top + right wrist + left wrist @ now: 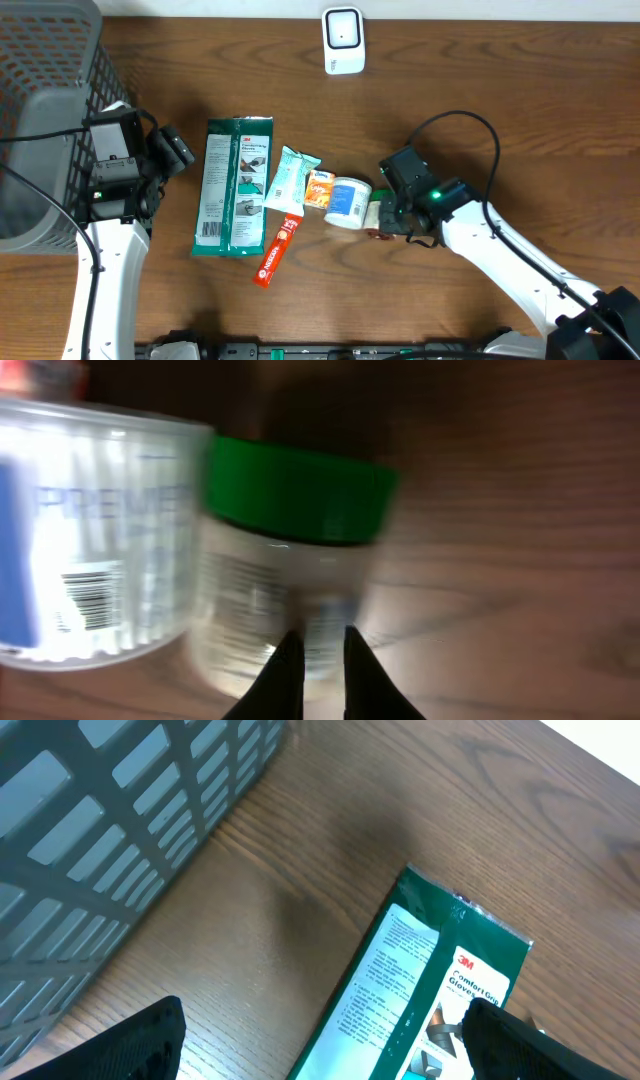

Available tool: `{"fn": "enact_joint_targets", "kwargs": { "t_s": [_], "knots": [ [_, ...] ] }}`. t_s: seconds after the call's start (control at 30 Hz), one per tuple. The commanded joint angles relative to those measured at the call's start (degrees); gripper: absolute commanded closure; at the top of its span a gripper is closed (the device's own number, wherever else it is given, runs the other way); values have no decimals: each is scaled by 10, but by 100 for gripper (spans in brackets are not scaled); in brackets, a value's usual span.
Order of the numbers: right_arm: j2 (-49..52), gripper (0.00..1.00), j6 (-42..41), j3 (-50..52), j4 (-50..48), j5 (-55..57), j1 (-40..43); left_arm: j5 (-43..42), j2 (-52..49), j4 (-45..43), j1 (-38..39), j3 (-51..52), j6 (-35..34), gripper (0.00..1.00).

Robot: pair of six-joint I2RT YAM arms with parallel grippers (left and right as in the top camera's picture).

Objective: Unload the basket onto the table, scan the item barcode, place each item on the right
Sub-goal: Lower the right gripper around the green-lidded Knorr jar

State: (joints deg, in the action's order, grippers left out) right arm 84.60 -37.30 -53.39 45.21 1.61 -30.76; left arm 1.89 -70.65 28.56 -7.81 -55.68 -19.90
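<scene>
Clear plastic jar with green screw cap (250, 590), against white barcoded tub (90, 530). Right end effector (320, 635) clenched over it; left end effector (322, 1008) released. Tabletop (500, 560) open to the right.

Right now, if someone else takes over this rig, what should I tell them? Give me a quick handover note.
Left gripper: open and empty, hovering between the basket and the green 3M pack.
Right gripper: fingers almost together, nothing visibly held, low at the green-lidded jar, which sits next to the white tub.
White scanner: at the table's far edge.
Done: no item lifted or presented.
Left: grip one item and show its barcode to the scanner.
</scene>
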Motion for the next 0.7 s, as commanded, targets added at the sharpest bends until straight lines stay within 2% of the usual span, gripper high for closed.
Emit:
{"fn": "enact_joint_targets", "kwargs": {
  "t_s": [0.0,0.13,0.3,0.5,0.67],
  "knots": [
    [-10,90,-3,-1,17,12,19,7,6,2,-2,-16,-3,12],
    [-24,90,-2,-34,40,-15,27,7,6,2,-2,-16,-3,12],
    [-47,77,17,-70,9,-70,14,7,6,2,-2,-16,-3,12],
    [-25,77,4,-57,-10,-73,-2,7,6,2,-2,-16,-3,12],
    [24,81,2,-52,-29,-73,-22,7,6,2,-2,-16,-3,12]
  ]
}}
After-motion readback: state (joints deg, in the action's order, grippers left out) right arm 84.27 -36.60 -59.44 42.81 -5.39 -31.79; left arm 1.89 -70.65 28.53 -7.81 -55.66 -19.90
